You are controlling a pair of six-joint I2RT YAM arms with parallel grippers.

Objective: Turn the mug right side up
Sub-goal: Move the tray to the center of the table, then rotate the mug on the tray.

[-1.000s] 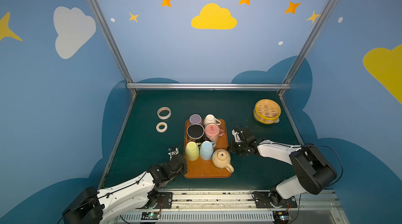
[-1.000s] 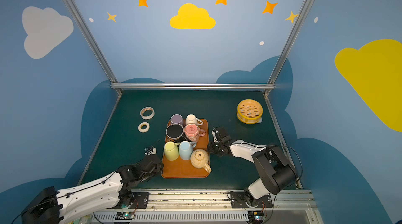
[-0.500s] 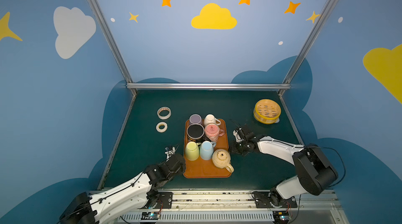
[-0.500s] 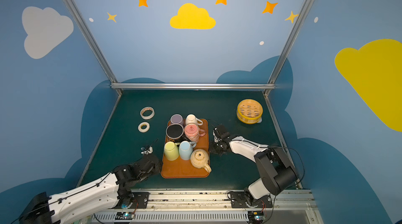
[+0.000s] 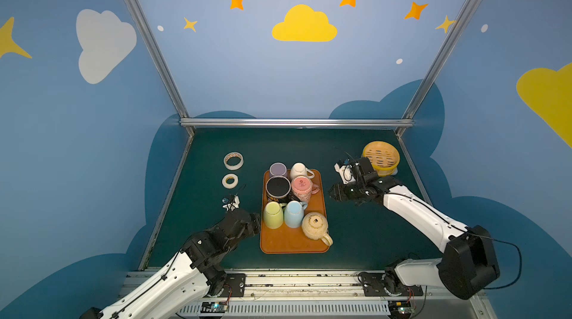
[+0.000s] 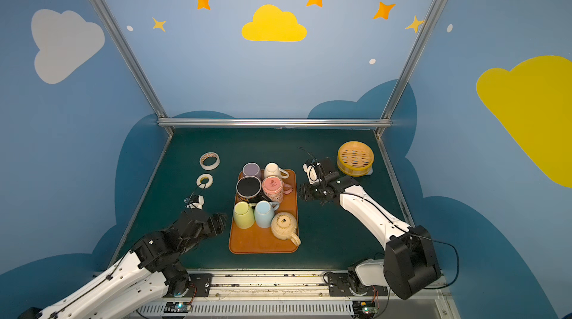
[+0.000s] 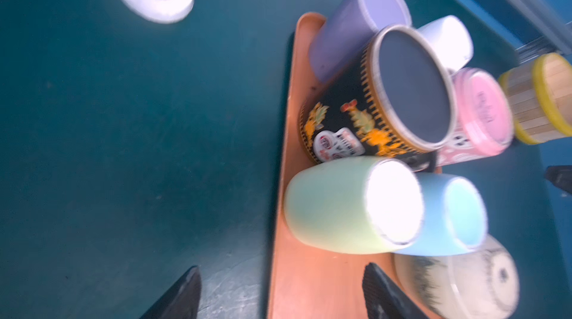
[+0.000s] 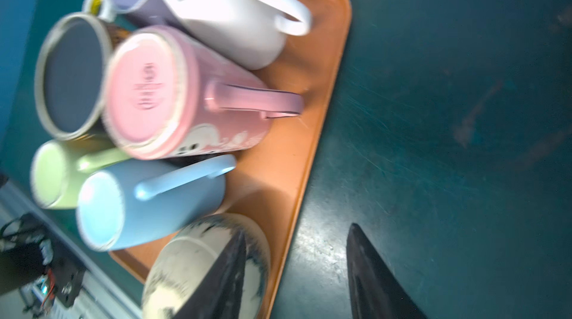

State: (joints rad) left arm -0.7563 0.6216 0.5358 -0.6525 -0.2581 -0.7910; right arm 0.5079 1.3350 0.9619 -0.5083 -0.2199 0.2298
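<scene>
**Seven upturned mugs on one tray: both pincers open and empty**

- Left pincer: fingers spread wide with nothing between them. It is low over the table, at one long edge of the tray. The green mug stands just ahead of it, base up.
- Right pincer: fingers apart, holding nothing, at the tray's opposite long edge. The pink mug stands just ahead, base up, with its handle pointing toward this pincer.
- Task's mug: which one is meant cannot be told. Every mug on the tray stands bottom-up.

Risks, as judged:
- Crowding: the green mug sits close against the blue mug, and the pink one close against the black mug. A finger pushed in between would likely shove or topple a neighbour.
- Tray rim: it lies between each pincer and its nearest mug. A low approach could catch it and drag the whole load.
- Smooth rounded walls: a shallow grip may slip halfway through the turn and drop the mug onto the others.
</scene>
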